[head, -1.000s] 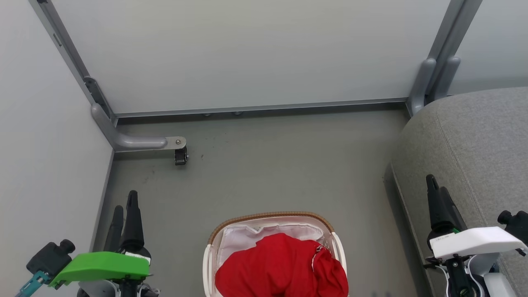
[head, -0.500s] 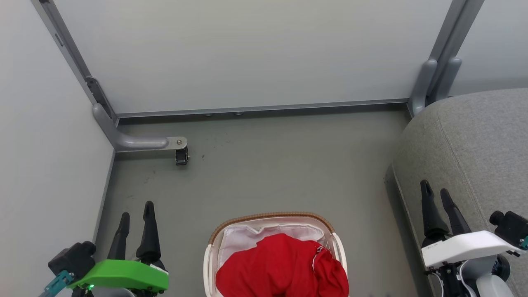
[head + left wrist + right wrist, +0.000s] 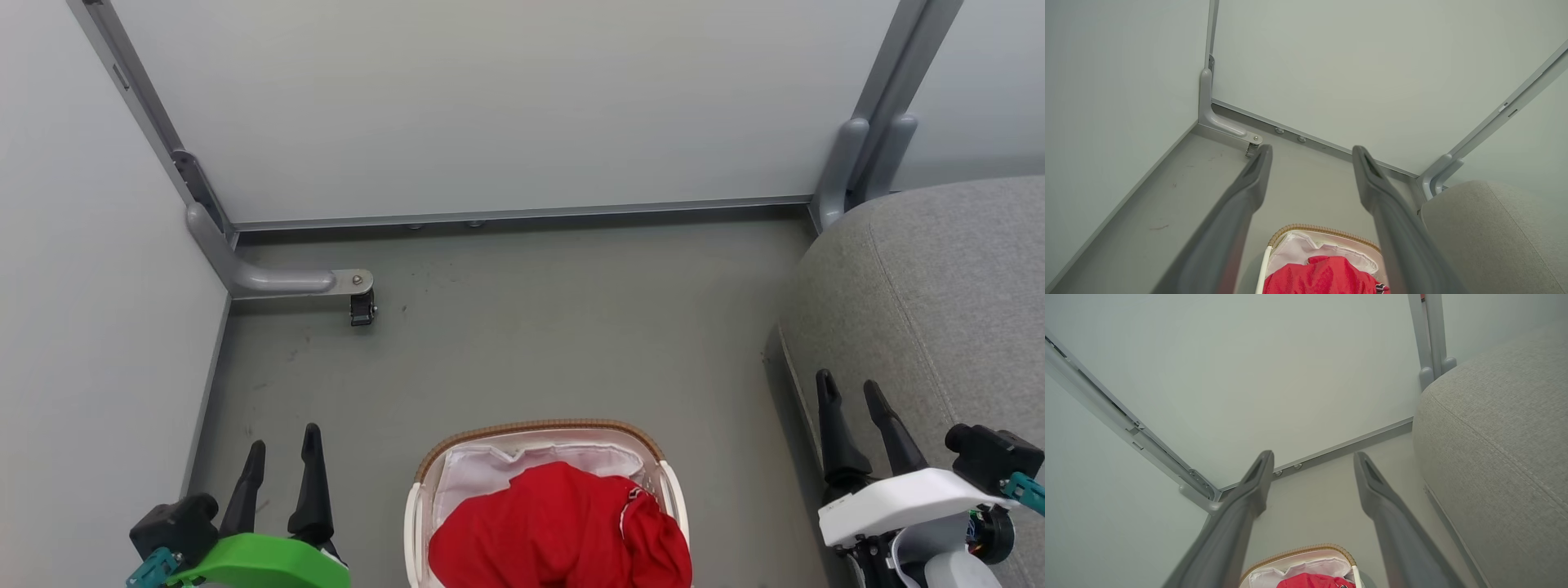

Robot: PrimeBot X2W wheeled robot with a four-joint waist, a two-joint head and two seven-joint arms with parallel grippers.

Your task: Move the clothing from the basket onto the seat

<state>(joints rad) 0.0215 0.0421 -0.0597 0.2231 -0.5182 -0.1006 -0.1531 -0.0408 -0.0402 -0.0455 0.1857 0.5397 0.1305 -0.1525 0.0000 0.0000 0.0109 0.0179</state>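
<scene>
One basket (image 3: 535,427) at 6 o'clock holds one red clothing (image 3: 559,531) heap; one seat (image 3: 939,286) at 3 o'clock; left gripper (image 3: 285,437) and right gripper (image 3: 847,380) both have their fingers apart.

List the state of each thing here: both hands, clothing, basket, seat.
laundry basket: upright on the floor, loaded.
red clothing: bunched inside the laundry basket, ungrasped.
sofa seat: no red clothing on the visible part.
left hand: open, holding nothing, beside the laundry basket.
right hand: open, holding nothing, by the sofa seat's edge.
</scene>
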